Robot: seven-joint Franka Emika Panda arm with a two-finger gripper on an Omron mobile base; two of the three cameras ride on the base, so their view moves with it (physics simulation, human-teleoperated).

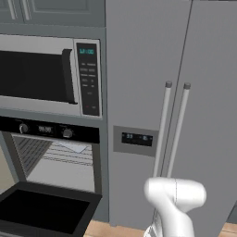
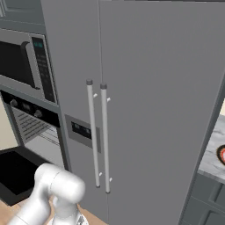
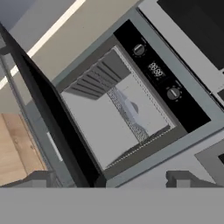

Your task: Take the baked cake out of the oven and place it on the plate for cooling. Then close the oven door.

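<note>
With door down: the oven [image 1: 55,157] stands open beneath the microwave [image 1: 46,76]
Rack: pale baking tray [image 3: 131,107]
Jaws: spread wide, empty

White arm [image 1: 173,203] with smooth, rounded links

Glossy white shells cover the arm, shaped as fat tubes that end in domed caps; beside the refrigerator [image 2: 145,110] doors they read pale with soft grey shading. A thin dark seam rings the joint where two links meet. In the hand view two small grey finger tips [image 3: 41,178] are blocky and square-edged. No cables or screws can be made out.
</note>
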